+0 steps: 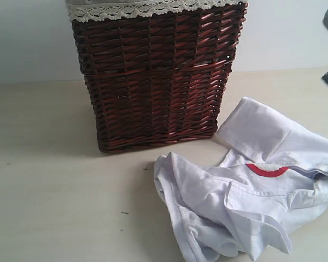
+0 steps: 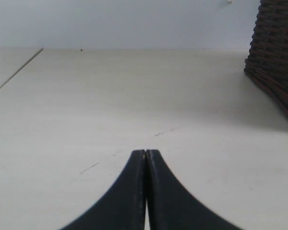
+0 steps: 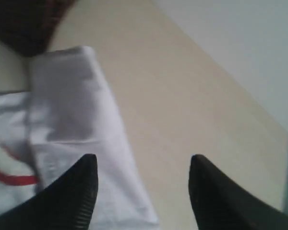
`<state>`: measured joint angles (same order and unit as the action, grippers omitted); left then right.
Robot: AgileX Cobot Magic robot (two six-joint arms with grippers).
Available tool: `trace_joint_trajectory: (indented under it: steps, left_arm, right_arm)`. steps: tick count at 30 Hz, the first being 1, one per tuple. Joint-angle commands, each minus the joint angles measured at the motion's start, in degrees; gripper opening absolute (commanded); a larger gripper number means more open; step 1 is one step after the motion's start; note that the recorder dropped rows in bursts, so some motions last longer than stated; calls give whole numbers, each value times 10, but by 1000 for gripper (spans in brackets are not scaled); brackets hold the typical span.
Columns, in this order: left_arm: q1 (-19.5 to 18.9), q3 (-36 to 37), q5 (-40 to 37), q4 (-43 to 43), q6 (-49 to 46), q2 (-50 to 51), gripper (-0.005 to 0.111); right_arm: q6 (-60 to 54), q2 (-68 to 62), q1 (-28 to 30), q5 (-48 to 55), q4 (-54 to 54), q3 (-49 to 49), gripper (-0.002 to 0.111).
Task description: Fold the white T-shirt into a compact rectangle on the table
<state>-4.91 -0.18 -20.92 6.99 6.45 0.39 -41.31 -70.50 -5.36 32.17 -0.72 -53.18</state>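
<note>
Right gripper (image 3: pixel 143 160), jaws apart and empty, over white T-shirt (image 1: pixel 246 191) crumpled beside wicker basket (image 1: pixel 153 76); limp, light cloth: I'd pinch a sleeve hem.

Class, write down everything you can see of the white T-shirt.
The soft white cotton T-shirt lies crumpled on the pale beige table, beside the dark brown wicker basket. A curved red band shows among its creases; one flatter flap lies at its far side. The open right pincer hovers above, not gripping it.
</note>
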Motion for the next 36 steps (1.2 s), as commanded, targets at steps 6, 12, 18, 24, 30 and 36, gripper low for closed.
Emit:
trace_joint_trajectory:
  steps: [6,12,18,24,30,36]
  left_arm:
    - [0,2,2,2,-1,-4,0]
    - [0,2,2,2,-1,-4,0]
    - [0,2,2,2,-1,-4,0]
    - [0,2,2,2,-1,-4,0]
    - [0,2,2,2,-1,-4,0]
    - [0,2,2,2,-1,-4,0]
  right_arm:
    - [-310,-66,1,3,-170,103,55]
    - [-275,-115,1,-70,-134,117,55]
    - [-274,-157,1,-72,-126,117,52]
    - [-268,-191,1,-96,-109,117,51]
    - [-199,-215,1,-111,-46,117,43]
    - [-102,-215,1,-122,38,116,0]
